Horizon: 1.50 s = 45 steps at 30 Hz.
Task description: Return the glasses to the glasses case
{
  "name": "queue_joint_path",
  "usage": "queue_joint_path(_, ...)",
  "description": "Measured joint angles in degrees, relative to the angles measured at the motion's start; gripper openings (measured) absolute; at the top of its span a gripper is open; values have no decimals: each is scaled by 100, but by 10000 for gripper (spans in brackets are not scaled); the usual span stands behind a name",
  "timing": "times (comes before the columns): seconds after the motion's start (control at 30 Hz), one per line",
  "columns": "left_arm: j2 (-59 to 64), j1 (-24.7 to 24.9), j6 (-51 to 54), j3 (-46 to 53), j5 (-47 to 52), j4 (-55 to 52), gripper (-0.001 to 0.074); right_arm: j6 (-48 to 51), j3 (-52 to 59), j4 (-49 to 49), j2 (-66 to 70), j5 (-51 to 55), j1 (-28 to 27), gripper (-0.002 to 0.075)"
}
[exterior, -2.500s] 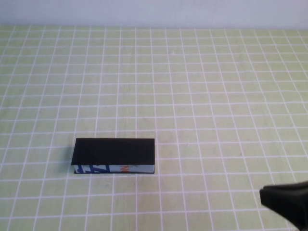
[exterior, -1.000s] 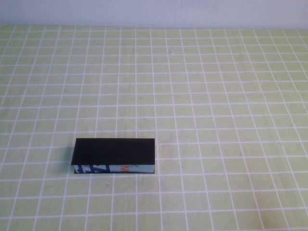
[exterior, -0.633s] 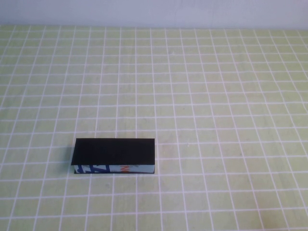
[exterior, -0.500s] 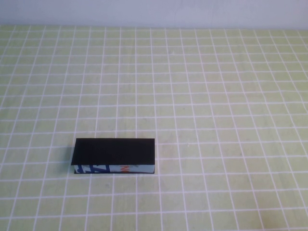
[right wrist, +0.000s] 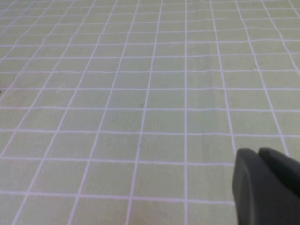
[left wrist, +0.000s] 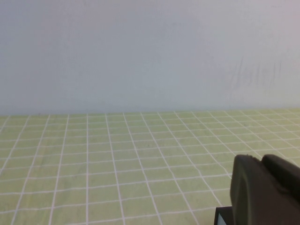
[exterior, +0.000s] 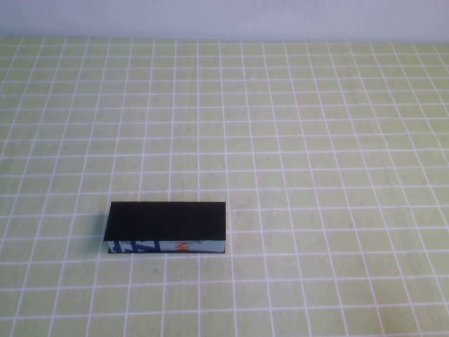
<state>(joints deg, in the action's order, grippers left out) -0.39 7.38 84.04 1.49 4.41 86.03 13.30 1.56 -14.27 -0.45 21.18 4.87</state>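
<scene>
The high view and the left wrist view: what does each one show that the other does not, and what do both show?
Only the high view shows the glasses case whole, lid shut, lying on the table's near left part; no glasses and no arm appear there. Only the left wrist view shows the left gripper, high above the cloth. Both show the green checked tablecloth and the pale wall behind the table. The right gripper appears in neither, only in its own wrist view.

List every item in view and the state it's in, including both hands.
Case: lid shut, lying flat on the table's near left part, printed side toward the robot, untouched.
Glasses: not visible in any view.
Left hand: fingers together, empty, above the table.
Right hand: fingers together, empty, above bare table.
</scene>
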Motion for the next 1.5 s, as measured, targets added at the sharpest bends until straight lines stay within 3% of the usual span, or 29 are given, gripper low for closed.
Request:
queue_joint_path(0.13, 0, 0, -112, 0, -38, -155, -2, 0, 0, 0, 0, 0, 0, -11)
queue_joint_path(0.2, 0, 0, -714, 0, -38, -1073, -2, 0, 0, 0, 0, 0, 0, -11)
queue_joint_path(0.43, 0, 0, -6061, 0, 282, -6539, -2, 0, 0, 0, 0, 0, 0, -11)
queue_joint_path(0.53, -12, -12, -7030, 0, 523, -7558, -2, 0, 0, -10, 0, 0, 0, -11)
queue_joint_path(0.83, -20, -368, -7411, 0, 1658, -7963, -2, 0, 0, -10, 0, 0, 0, -11)
queue_joint_path(1.5, -24, -392, -7440, 0, 1767, -7962, -2, 0, 0, -10, 0, 0, -4, -11)
